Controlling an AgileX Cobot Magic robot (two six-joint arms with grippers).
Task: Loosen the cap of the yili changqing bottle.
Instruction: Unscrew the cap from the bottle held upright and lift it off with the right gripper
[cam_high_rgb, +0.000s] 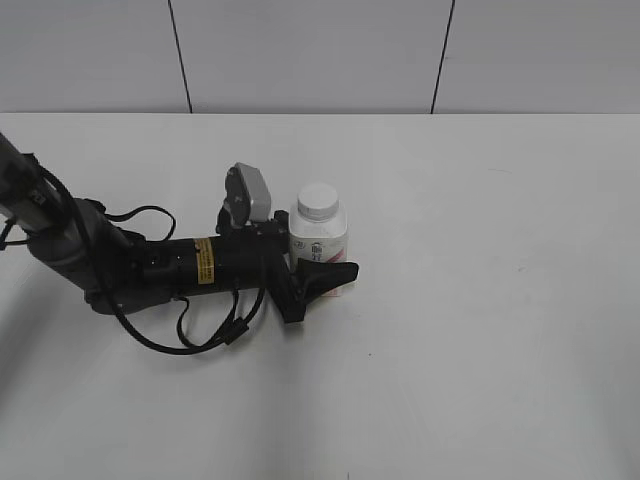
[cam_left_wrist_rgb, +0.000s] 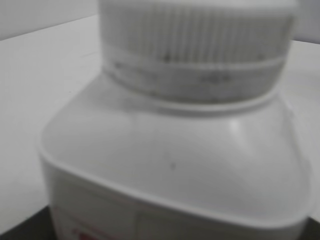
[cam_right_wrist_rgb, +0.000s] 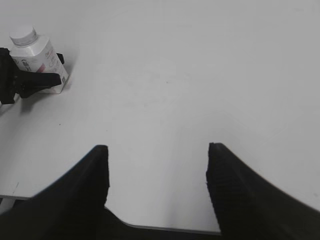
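Small white squarish plastic bottle with pink-red label (cam_high_rgb: 319, 243) upright near table centre, low ribbed white screw cap (cam_high_rgb: 318, 201) seated on neck. Left gripper (cam_high_rgb: 322, 277) clamped round bottle body from 9 o'clock, black fingers (cam_right_wrist_rgb: 35, 80) pressed on both sides. Right gripper (cam_right_wrist_rgb: 157, 182) spread wide, empty, well apart toward 4 o'clock. Bracing judged done; cap grip and twist outstanding.
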